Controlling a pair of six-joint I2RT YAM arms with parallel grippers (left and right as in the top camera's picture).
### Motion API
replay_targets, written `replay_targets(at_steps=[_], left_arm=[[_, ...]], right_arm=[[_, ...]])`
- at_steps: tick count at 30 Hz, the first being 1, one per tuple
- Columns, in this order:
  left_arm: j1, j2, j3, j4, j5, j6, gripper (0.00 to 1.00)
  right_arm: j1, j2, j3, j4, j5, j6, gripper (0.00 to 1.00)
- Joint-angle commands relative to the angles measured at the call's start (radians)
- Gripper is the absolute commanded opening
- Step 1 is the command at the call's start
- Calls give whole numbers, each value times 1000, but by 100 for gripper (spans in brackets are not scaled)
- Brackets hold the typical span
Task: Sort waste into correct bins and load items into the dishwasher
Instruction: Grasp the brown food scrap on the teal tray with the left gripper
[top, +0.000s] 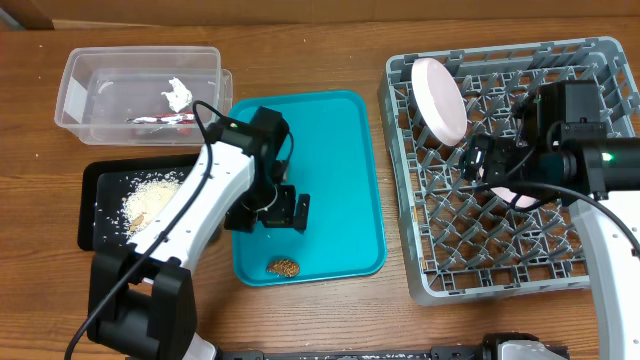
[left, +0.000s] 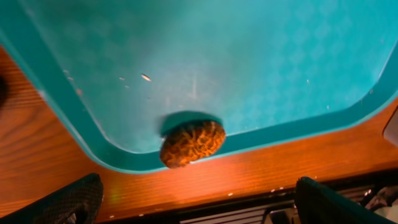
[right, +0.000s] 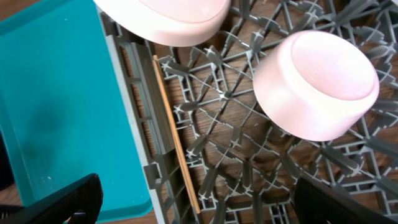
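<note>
Left wrist: rounded, mottled brown lump (left: 192, 142)

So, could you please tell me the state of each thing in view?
Left gripper: jaws open, empty.
Right gripper: jaws open, empty.
Brown food lump: lying on teal tray, by its rim.
Plate: on edge in dish rack.
Bowl: upside down in rack.
Chopstick: lying flat along rack's edge.
Clear tub: holds wrapper and tissue.
Black tray: holds rice scraps.
</note>
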Motion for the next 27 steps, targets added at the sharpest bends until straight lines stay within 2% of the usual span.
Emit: replay_targets(at_steps=[1,7,14,24,27], left_arm=[[-39,10,-57,13,27,4,100],[-74,10,-174,66,22,-32,100],[-75,10,-297,201,20,-49,100],[-76,10,-358,297,20,-57,99],[-76,10,-372,312,20,-61,96]], right_arm=[[-4,2,16,3,9,10,100],[-4,2,16,-2,9,-9,100],[-4,2,16,-6,9,-12,100],[-4,2,16,-9,9,-12,100],[-4,2,16,-9,9,-12,100]])
